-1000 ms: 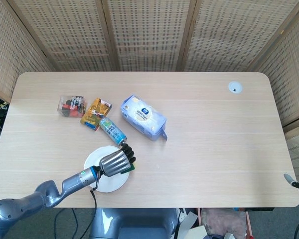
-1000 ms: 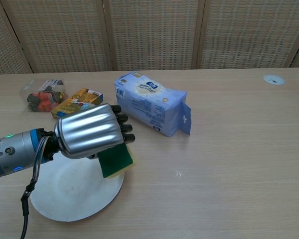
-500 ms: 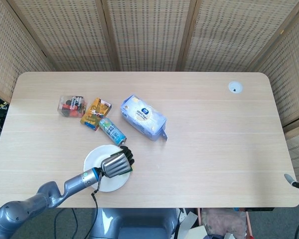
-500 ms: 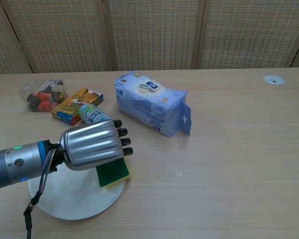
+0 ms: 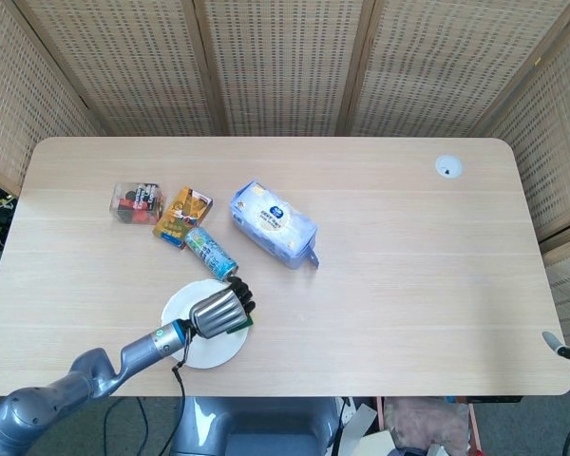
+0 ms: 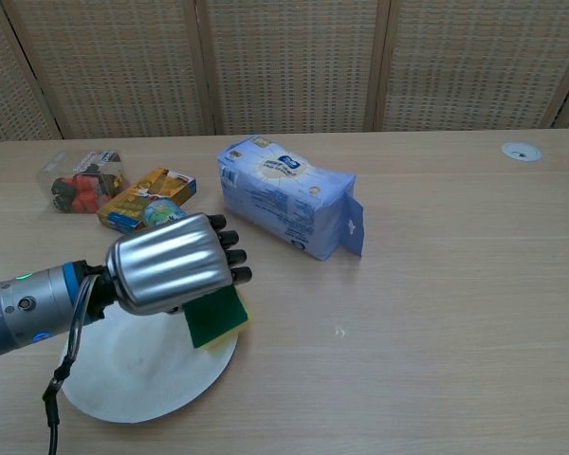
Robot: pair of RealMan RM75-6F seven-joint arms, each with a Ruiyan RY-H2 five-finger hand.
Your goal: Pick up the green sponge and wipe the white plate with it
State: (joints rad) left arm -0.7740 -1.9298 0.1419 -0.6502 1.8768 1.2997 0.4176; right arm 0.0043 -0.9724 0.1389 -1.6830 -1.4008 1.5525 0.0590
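Wooden table [image 5: 408, 275], wicker screens [image 5: 285, 66] behind, left hand [image 6: 171, 263] grasping green sponge [image 6: 216, 318] (over white plate [image 6: 133, 379])

We see green sponge [image 6: 216, 318] with yellow edge, white plate [image 6: 142, 374], silver left hand [image 6: 171, 263] with black fingers [image 6: 229, 256]. Pale blue pack [image 6: 286, 209], orange-yellow box [image 6: 142, 201], light wood table [image 6: 436, 303].

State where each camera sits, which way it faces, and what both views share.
Head view: high above, looking steeply down on the whole table; the left arm enters bottom left, left hand over the white plate.
Chest view: low at the near edge, looking across toward the wicker screens; left hand fills the left.
Shared: left hand holding the green sponge, plate, blue tissue pack.
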